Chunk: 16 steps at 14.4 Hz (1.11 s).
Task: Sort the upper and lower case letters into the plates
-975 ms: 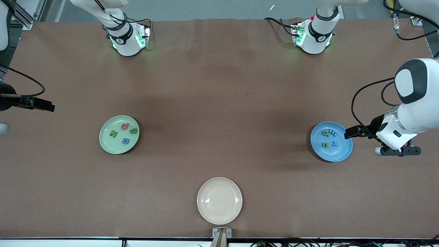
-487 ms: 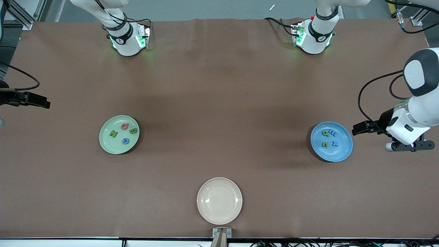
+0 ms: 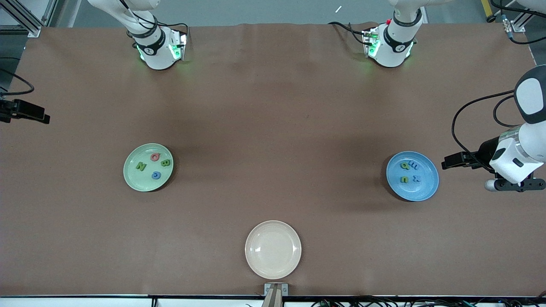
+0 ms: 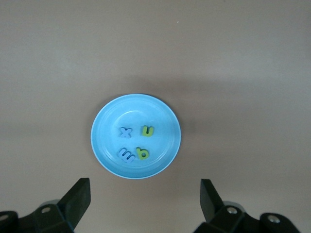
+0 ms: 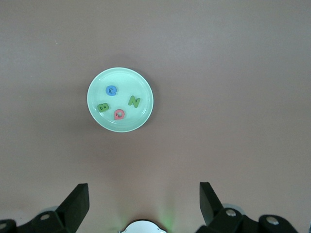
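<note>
While both arms wait at the table ends:
Green plate (image 3: 148, 167): holds Q (image 3: 155, 157), B (image 3: 166, 162), N (image 3: 140, 166), G (image 3: 156, 175).
Blue plate (image 3: 412, 176): holds q (image 3: 404, 165), m (image 3: 413, 163), u (image 3: 404, 179), x (image 3: 417, 179).
Cream plate (image 3: 273, 249): nearest the camera edge, bare.
Left gripper (image 4: 145, 204): jaws wide, holding nothing, over the table beside the blue plate.
Right gripper (image 5: 144, 206): jaws wide, holding nothing, at the right arm's table end.

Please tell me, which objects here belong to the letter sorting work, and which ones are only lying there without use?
Belong to the job:
- pale green plate holding N, Q, B, G
- blue plate holding q, m, u, x

Just lying about:
- cream plate, holding nothing, nearest the front camera
</note>
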Each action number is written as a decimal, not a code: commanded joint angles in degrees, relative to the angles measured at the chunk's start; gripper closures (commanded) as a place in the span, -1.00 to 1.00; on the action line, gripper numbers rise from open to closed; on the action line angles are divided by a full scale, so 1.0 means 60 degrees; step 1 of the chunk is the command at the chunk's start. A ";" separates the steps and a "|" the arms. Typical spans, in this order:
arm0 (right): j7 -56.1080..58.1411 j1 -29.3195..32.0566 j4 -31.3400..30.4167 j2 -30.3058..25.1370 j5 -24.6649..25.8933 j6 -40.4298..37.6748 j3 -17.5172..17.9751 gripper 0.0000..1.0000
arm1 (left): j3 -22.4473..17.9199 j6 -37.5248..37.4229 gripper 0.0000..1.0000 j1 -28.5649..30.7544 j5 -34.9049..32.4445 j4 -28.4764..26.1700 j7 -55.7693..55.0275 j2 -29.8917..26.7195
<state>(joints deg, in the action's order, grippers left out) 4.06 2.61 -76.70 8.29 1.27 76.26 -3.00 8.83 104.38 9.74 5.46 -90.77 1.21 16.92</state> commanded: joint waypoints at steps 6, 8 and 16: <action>0.0100 -0.0390 -0.2450 -0.2275 -0.0081 0.0796 -0.0174 -1.00 | -0.3776 -0.0229 -0.99 -0.3577 0.1125 0.0347 0.0077 0.0184; 0.0100 -0.0478 -0.2567 -0.2290 -0.0081 0.0912 -0.0189 -1.00 | -0.4241 -0.0229 -0.99 -0.4070 0.1082 0.0318 0.0062 0.0169; 0.0056 -0.0420 -0.2700 -0.2275 -0.0153 0.1454 -0.0175 -1.00 | -0.2823 -0.0273 -0.99 -0.2477 0.0979 0.0347 0.0136 0.0212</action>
<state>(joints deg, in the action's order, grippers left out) 4.08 0.57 -91.27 -3.96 1.22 83.81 -3.47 -11.51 104.12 -8.27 11.26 -89.91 1.22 17.92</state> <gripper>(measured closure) 0.000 0.004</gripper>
